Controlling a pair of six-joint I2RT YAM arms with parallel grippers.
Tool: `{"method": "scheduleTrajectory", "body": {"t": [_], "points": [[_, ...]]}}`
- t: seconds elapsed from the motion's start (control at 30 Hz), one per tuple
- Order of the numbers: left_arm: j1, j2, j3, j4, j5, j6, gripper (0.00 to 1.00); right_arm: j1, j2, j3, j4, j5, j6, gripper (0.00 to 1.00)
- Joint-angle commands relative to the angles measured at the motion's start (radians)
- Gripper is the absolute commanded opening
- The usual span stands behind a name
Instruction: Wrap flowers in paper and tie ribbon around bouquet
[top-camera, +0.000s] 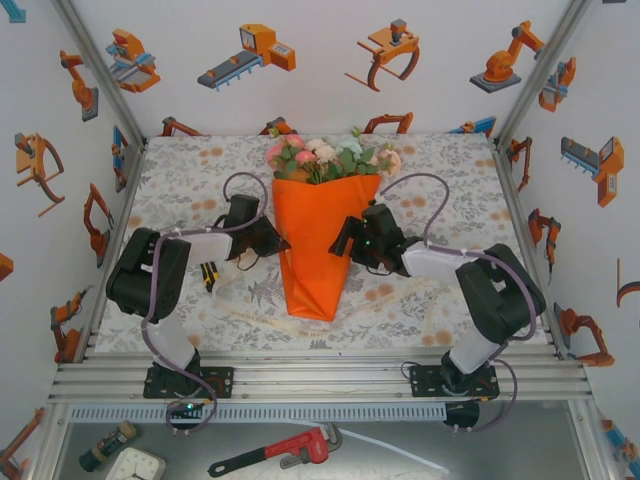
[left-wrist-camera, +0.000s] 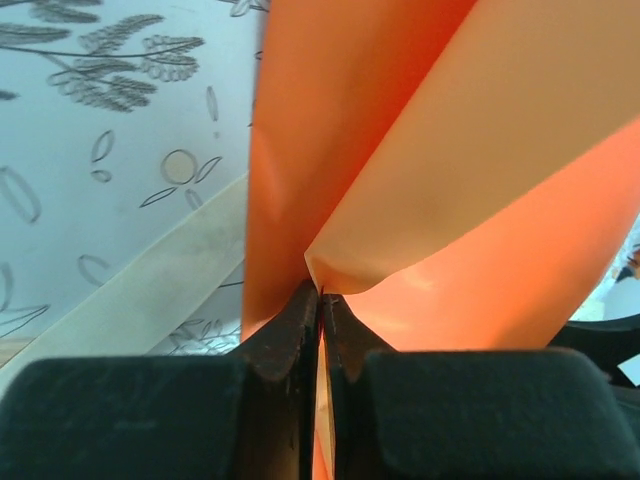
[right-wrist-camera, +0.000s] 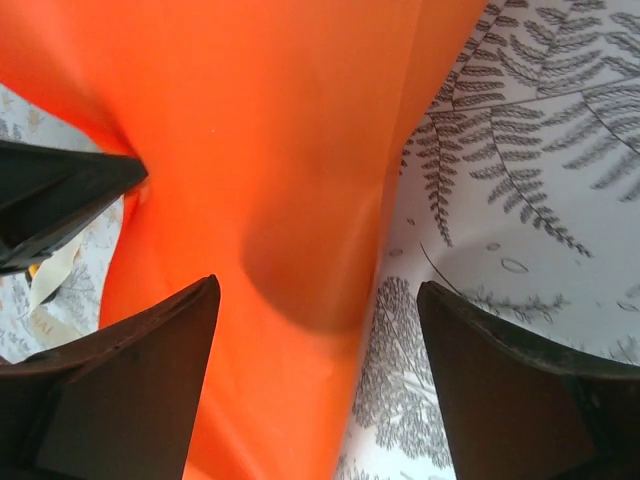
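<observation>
The bouquet lies mid-table, point toward me: the orange paper (top-camera: 318, 245) folded into a cone, the pink, white and green flowers (top-camera: 330, 155) sticking out of its far end. My left gripper (top-camera: 278, 243) sits at the cone's left edge, and in the left wrist view my left gripper (left-wrist-camera: 322, 295) is shut on a thin fold of the paper (left-wrist-camera: 440, 150). My right gripper (top-camera: 345, 238) is open at the cone's right edge. In its own view my right gripper (right-wrist-camera: 315, 290) straddles that edge of the paper (right-wrist-camera: 270, 180), one finger over paper, one over cloth. The cream ribbon (top-camera: 262, 316) lies flat under the cone's tip; the ribbon (left-wrist-camera: 150, 290) passes beside the left jaws.
A grey floral tablecloth (top-camera: 450, 180) covers the table, walled on three sides. An aluminium rail (top-camera: 320, 375) runs along the near edge. Below it lie a red pipe wrench (top-camera: 280, 450) and small items (top-camera: 108, 445). Open cloth lies left and right of the cone.
</observation>
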Motion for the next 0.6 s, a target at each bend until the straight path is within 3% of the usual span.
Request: {"method": "scheduleTrajectory", "body": {"t": [0.0, 0.2, 0.27, 0.43, 0.57], "points": [[0.007, -0.051, -0.019, 0.008, -0.066, 0.060, 0.23, 0.018, 0.050, 0.014, 0.148, -0.003, -0.030, 0.58], [0.007, -0.157, -0.051, -0.026, -0.101, 0.108, 0.51, 0.019, 0.078, 0.008, 0.180, 0.023, -0.044, 0.16], [0.005, -0.241, -0.080, -0.066, -0.142, 0.110, 0.60, 0.019, 0.073, 0.006, 0.181, 0.022, -0.058, 0.12], [-0.055, -0.344, -0.044, -0.371, -0.258, 0.123, 0.80, 0.018, 0.065, 0.017, 0.158, 0.014, -0.072, 0.09], [-0.066, -0.277, -0.037, -0.346, -0.157, 0.114, 0.93, 0.019, 0.061, 0.017, 0.157, 0.017, -0.077, 0.08]]}}
